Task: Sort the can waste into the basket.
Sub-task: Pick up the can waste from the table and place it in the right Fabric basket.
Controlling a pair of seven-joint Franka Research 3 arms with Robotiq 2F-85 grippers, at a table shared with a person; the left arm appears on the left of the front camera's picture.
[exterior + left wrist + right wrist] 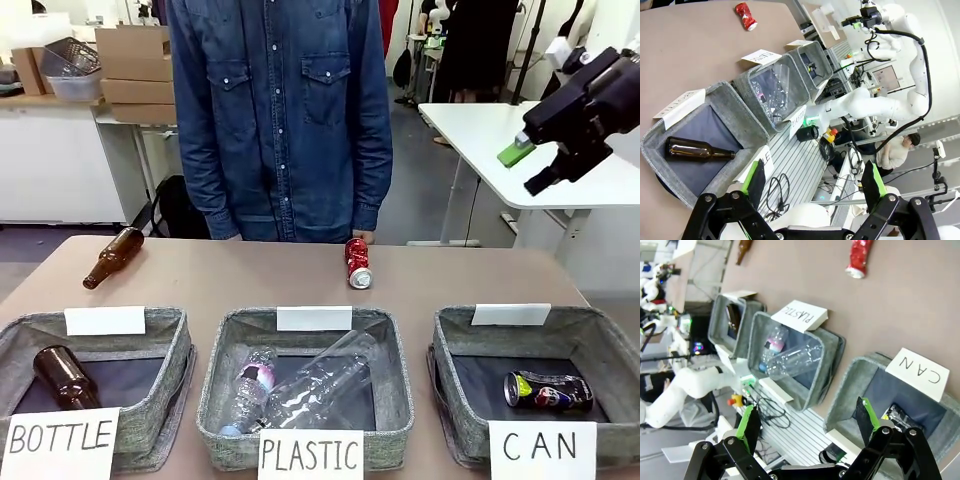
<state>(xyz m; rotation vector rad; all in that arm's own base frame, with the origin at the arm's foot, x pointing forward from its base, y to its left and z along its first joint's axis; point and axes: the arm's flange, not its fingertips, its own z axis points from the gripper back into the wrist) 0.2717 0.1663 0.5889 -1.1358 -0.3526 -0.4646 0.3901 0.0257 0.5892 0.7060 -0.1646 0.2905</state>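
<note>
Right end effector [528,168] hangs high at two o'clock in the front view, well above the bench [250,280], its green-padded fingers spread with nothing between them. Its own wrist view shows the same wide gap over the row of baskets. Left end effector [814,176] is also spread and empty in its wrist view, off the near side of the bench. The red can [357,263] lies on its side on the bench at twelve o'clock from the PLASTIC basket [232,330], near the far edge and just in front of the person [280,120], with a silver end facing the robot. The black can [548,390] lies on its side inside the CAN basket [452,325], at four o'clock in the front view. A brown glass bottle [112,257] lies on the bench at nine o'clock from the red can, well apart from it. Another brown bottle [65,378] rests in the BOTTLE basket [172,335], and clear plastic bottles [310,385] lie in the PLASTIC basket.
</note>
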